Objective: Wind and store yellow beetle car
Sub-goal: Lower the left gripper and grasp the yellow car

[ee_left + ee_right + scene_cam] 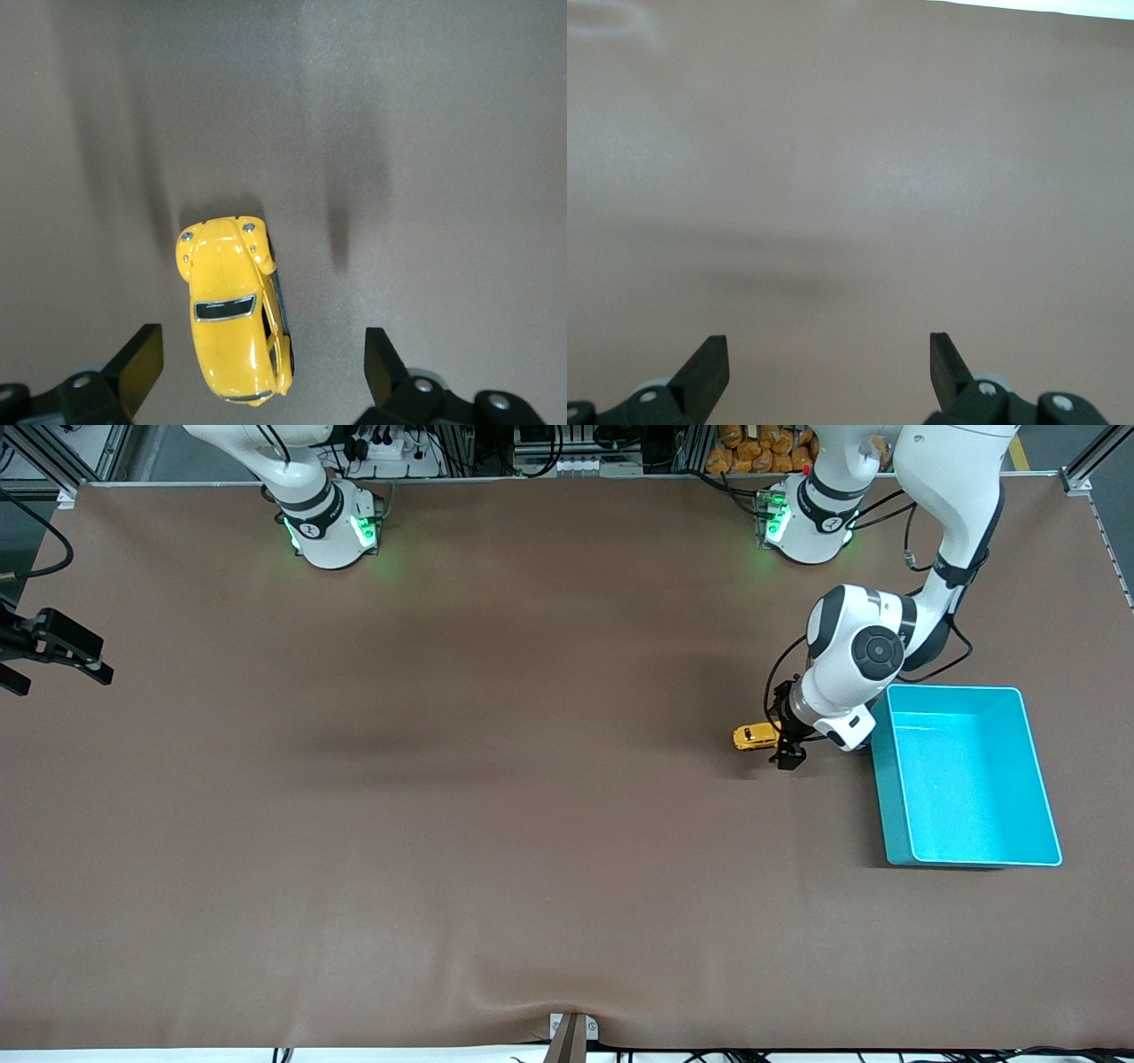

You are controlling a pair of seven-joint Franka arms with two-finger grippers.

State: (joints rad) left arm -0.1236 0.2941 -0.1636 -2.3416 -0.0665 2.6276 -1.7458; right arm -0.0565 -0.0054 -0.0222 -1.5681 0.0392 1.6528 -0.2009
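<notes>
Yellow beetle car (755,737) sits on the brown table (496,815) beside the turquoise bin (893,815), unwound and unstored; left gripper (786,745) hovers over it, jaws wide, empty. Right gripper (829,376) waits open over bare table, holding nothing

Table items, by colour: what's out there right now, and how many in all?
Yellow: 1, the yellow beetle car, on the table beside the turquoise bin, under the open left gripper.
Turquoise: 1, the bin, nothing visible in it.
Total: 2.
The right gripper waits open over bare table at the right arm's end.
</notes>
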